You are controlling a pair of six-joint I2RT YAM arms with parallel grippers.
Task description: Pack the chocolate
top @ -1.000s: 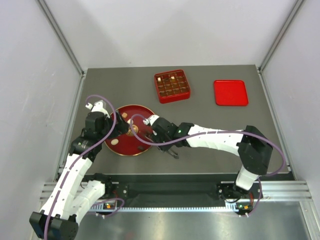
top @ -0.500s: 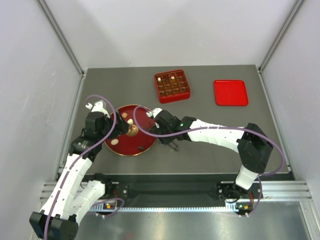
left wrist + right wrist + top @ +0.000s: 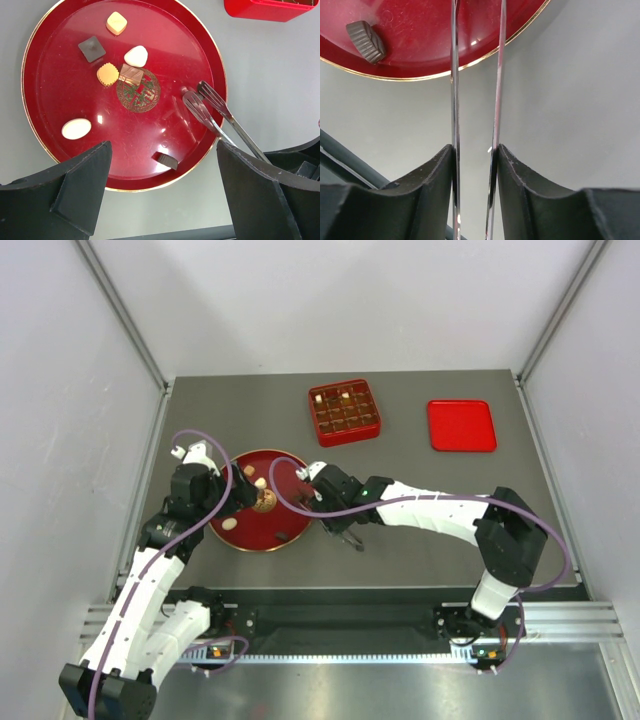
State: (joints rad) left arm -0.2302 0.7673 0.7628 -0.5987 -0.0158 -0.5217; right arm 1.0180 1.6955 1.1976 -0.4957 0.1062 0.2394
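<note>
Chocolate (image 3: 136,56): loose pieces on the round red plate (image 3: 170,35), left-centre of the tabletop (image 3: 250,410). Most cluster in the plate's far-left part, up against the centre emblem. One white oval (image 3: 76,129) sits near the left rim, and one dark piece (image 3: 166,159) just inside the near rim.

Left gripper (image 3: 163,150) hovers over the plate's left part, jaws wide apart. Plate's right half is bare red, so there's room to work.

Tongs (image 3: 235,126) come in across the right rim, heads slightly apart over that bare patch, well clear of the cluster. Right gripper (image 3: 475,150) is clamped on the tongs' two arms, above grey tabletop just off the rim.

Further right and back: red box (image 3: 350,435) with compartments, a few holding pieces. Then a flat red lid (image 3: 461,425), well apart from the box. Open tabletop between both and the plate.
</note>
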